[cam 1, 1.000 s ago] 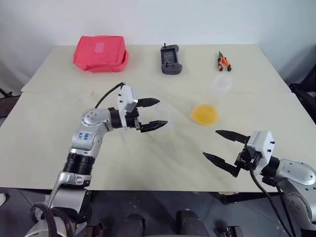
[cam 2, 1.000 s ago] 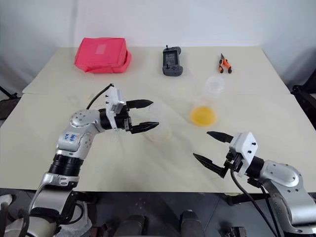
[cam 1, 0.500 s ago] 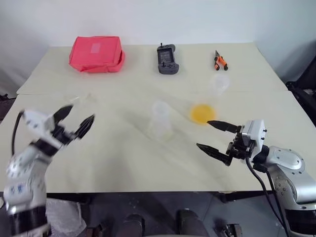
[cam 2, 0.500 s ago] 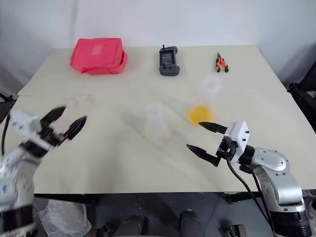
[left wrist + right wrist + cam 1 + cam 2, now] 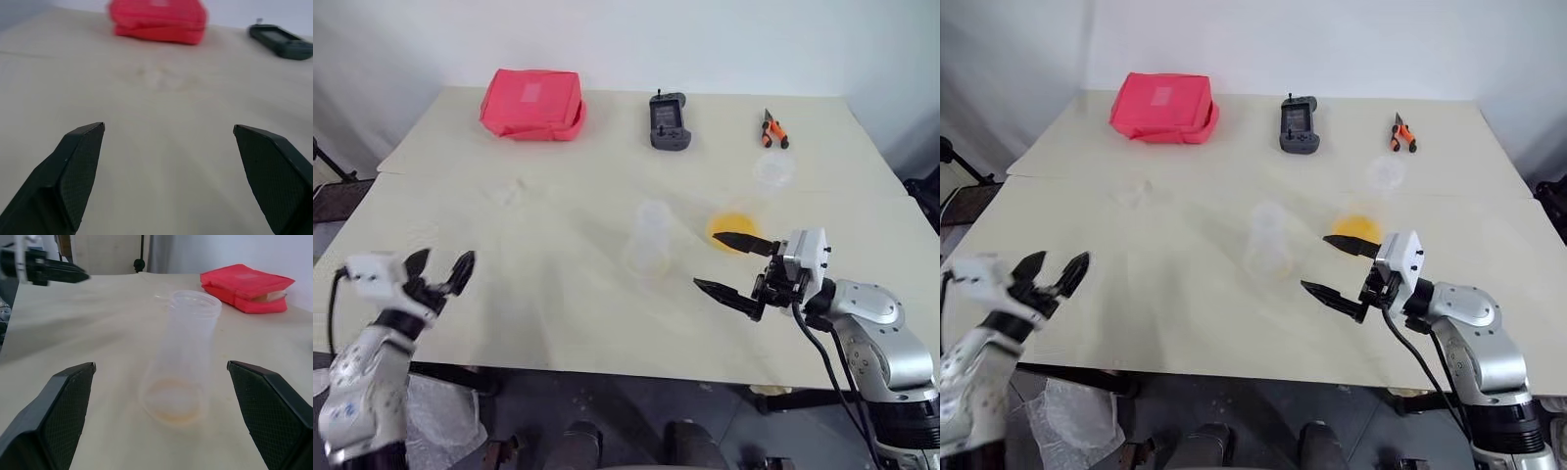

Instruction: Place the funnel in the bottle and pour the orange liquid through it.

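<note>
Bottle (image 5: 651, 235) upright mid-table, empty; funnel (image 5: 516, 190) lying apart toward the far left; orange liquid (image 5: 736, 226) in cup beside right gripper (image 5: 733, 265). Left gripper (image 5: 440, 277) at near-left table edge. Both spread wide, holding nothing. Risks: knocking over the light bottle or cup; clear funnel easily misjudged, slipping from fingers.

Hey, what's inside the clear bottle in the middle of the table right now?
The bottle stands upright with its mouth open and no funnel in it. Through the clear wall, a faint orange tint shows at the bottom; whether that is liquid cannot be told.
</note>
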